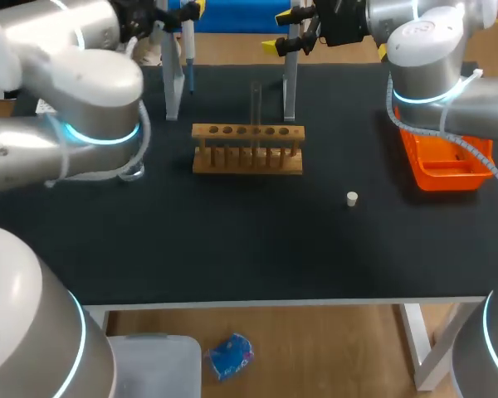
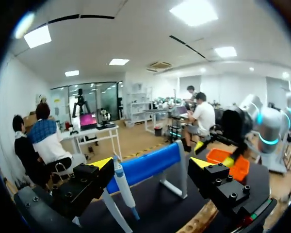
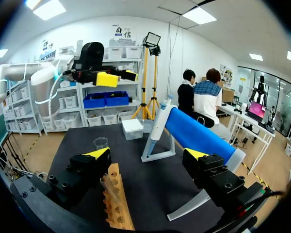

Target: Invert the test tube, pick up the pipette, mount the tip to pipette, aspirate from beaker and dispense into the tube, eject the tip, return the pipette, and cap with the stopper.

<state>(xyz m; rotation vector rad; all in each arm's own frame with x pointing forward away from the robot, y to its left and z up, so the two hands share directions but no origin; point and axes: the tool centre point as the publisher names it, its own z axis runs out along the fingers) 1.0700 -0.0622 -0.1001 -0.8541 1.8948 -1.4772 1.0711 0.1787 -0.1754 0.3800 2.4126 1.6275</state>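
A clear test tube (image 1: 255, 106) stands upright in the wooden rack (image 1: 247, 151) at mid-table. The rack (image 3: 117, 200) also lies just under my right gripper. The pipette (image 1: 187, 51) hangs on a white stand (image 1: 173, 83) at the back. My left gripper (image 1: 179, 12) is open and held high just in front of the pipette (image 2: 124, 187), with nothing between its fingers (image 2: 103, 163). Raised at the stand's other post, my right gripper (image 1: 280, 31) is open and empty, and the pipette (image 3: 157, 124) is ahead of it. A small white stopper (image 1: 352, 197) lies on the mat. The beaker (image 3: 101, 143) stands to the left of the rack.
An orange tray (image 1: 445, 162) sits at the table's right edge under my right arm. A white box (image 3: 132, 129) stands near the beaker. The stand's blue bar (image 2: 146, 165) spans between its two posts. The black mat (image 1: 232, 240) covers the table in front of the rack.
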